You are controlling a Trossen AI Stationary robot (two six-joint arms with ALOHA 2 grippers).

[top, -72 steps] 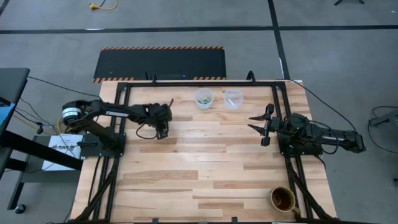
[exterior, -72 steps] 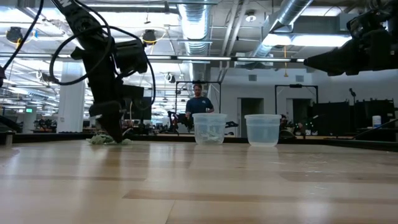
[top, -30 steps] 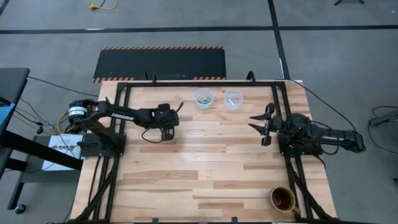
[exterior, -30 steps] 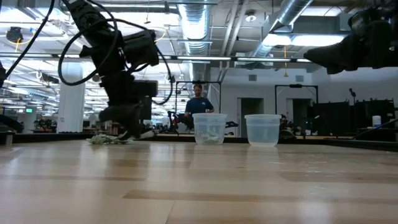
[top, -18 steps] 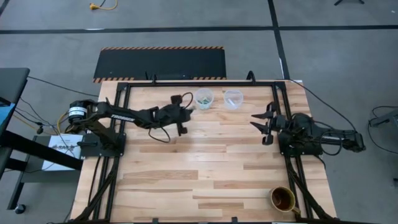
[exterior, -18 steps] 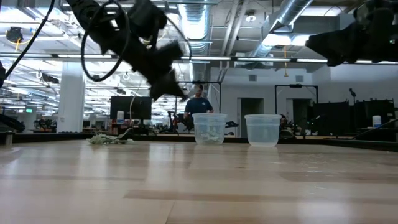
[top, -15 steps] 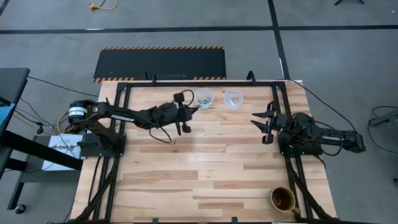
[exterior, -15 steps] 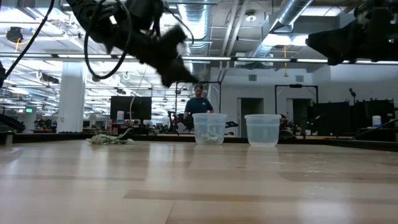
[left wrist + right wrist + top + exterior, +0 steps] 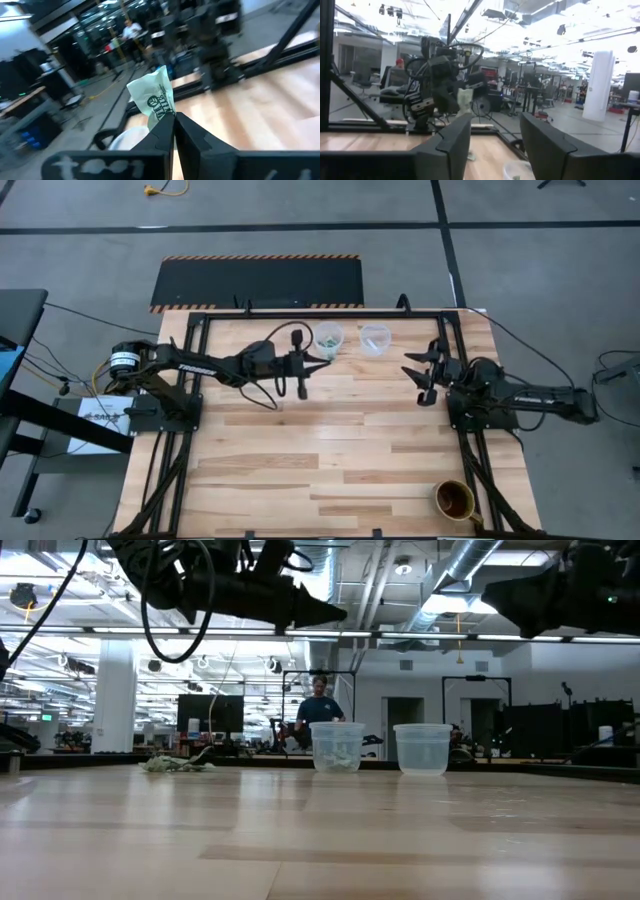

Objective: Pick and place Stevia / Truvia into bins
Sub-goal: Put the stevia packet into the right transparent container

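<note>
Stevia packet (image 9: 156, 98) clamped in left gripper (image 9: 172, 119), lifted off the pile and carried over near left bin (image 9: 328, 338) — handover to right gripper next. Right gripper (image 9: 424, 371) moving, fingers apart.

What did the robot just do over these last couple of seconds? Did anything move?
The left gripper was down at the packet pile on the table's left. It lifted and swung right, and now hangs beside the left cup, shut on one packet. The right gripper shifted only slightly and stays open. Both cups, including the right cup, the pile and the brown cup stayed put.
</note>
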